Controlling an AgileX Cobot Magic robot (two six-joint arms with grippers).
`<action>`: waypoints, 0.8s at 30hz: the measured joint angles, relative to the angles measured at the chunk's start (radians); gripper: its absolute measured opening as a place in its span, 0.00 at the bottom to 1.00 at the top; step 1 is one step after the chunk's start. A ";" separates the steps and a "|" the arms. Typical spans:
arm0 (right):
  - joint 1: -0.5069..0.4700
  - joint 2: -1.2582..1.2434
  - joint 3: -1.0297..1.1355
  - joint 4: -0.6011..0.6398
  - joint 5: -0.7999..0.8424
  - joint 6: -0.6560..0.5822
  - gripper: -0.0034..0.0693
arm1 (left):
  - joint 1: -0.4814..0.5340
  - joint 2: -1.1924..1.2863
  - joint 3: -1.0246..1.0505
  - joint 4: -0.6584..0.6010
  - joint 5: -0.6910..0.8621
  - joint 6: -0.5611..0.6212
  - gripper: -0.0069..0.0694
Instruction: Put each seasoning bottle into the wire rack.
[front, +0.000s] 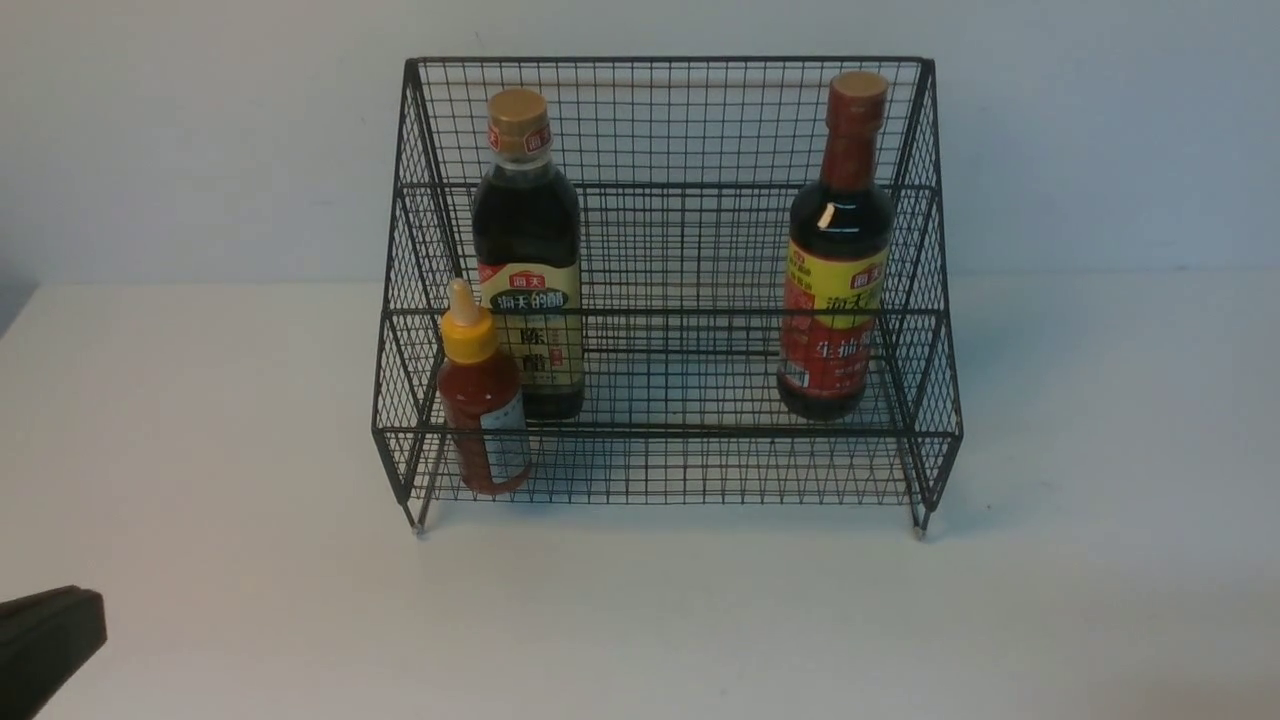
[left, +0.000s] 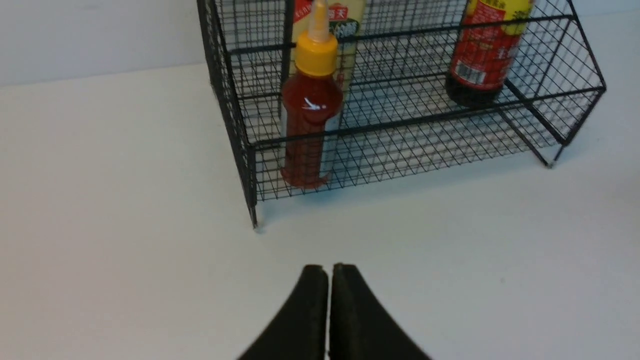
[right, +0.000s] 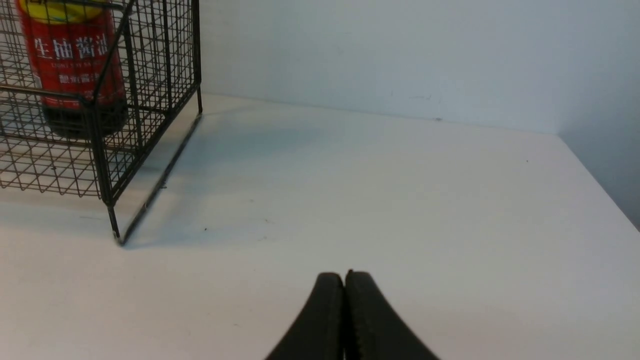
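I see all three seasoning bottles standing upright inside the wire rack (front: 665, 300), so I judge the task done. The gold-capped bottle (front: 527, 250) sits on the upper tier at my left, the red-necked bottle (front: 838, 250) on the same tier toward my right, well apart. The small red sauce bottle (front: 482, 395) stands on the lower front tier, just ahead of the gold-capped one, kept low probably because it is short. My left gripper (left: 328, 272) has its jaws pressed together, holding nothing, over bare bench (front: 200, 450) short of the rack. My right gripper (right: 345, 280) is likewise closed and empty, off beside the rack's right end
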 joint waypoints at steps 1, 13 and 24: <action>0.000 0.000 0.000 0.000 0.000 0.000 0.03 | 0.002 -0.003 0.008 0.000 0.000 0.000 0.08; 0.000 0.000 0.000 0.000 0.000 0.000 0.03 | 0.216 -0.323 0.447 0.031 -0.308 0.000 0.08; 0.000 0.000 0.000 0.000 0.000 0.000 0.03 | 0.226 -0.326 0.517 0.098 -0.299 0.015 0.08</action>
